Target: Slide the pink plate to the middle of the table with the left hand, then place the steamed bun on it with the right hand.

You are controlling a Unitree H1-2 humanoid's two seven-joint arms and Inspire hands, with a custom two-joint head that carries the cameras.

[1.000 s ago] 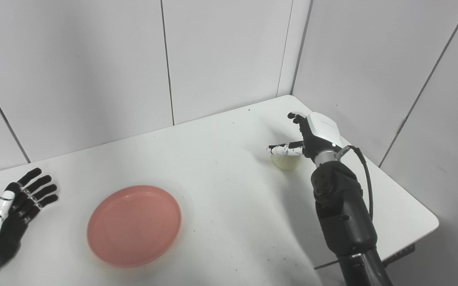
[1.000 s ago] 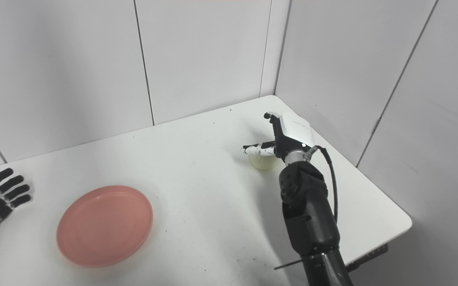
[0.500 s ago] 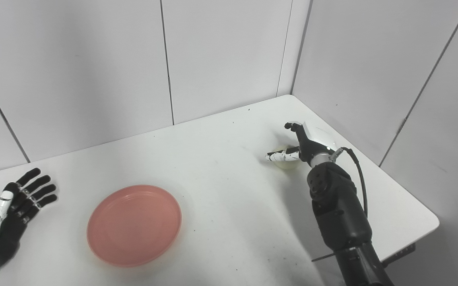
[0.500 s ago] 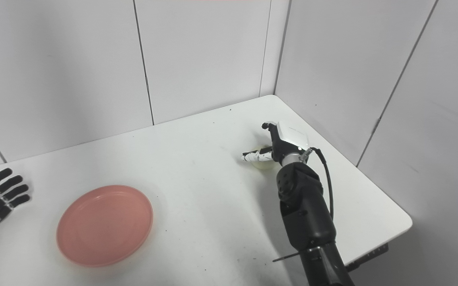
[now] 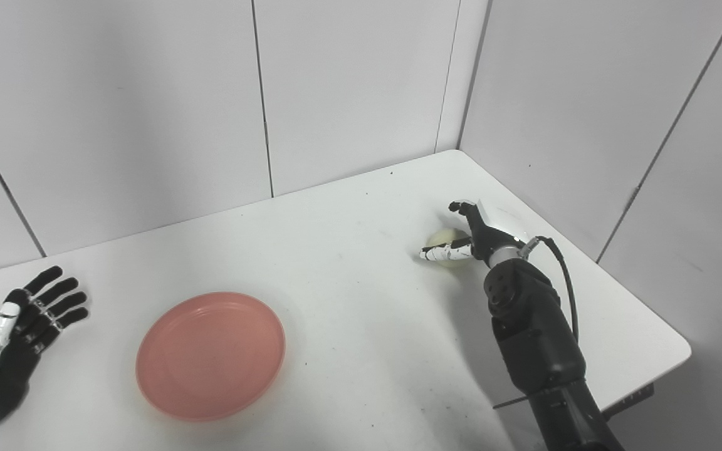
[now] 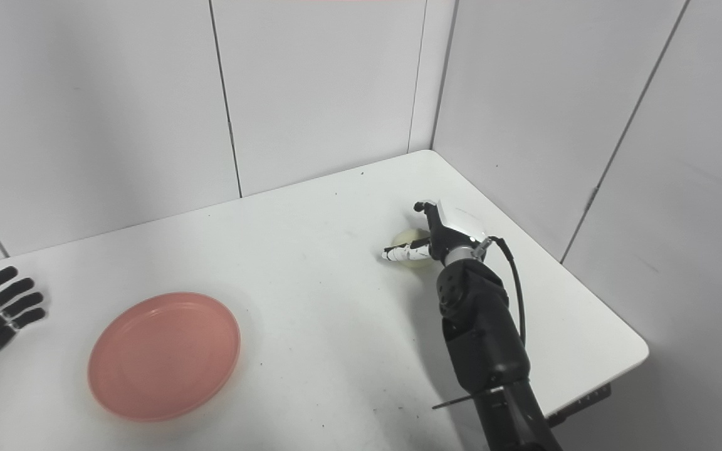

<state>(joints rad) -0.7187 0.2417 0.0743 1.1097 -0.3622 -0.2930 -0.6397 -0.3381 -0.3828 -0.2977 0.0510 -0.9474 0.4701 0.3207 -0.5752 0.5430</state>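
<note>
The pink plate (image 5: pixel 210 354) lies flat on the white table (image 5: pixel 348 300), left of its middle. A pale steamed bun (image 5: pixel 445 238) rests on the table at the right, near the wall. My right hand (image 5: pixel 475 233) is low around the bun, thumb in front of it and fingers curled over its far side, not closed on it. My left hand (image 5: pixel 13 341) lies at the far left with its fingers spread, well away from the plate and holding nothing.
White wall panels close the table at the back and right, meeting in a corner (image 5: pixel 458 147). The table's right front corner (image 5: pixel 680 351) is near my right arm. A black cable (image 5: pixel 565 275) loops beside the right wrist.
My right hand has dropped from above the bun down to the table, so its thumb and fingers now flank the bun. Left hand and plate have stayed in place.
</note>
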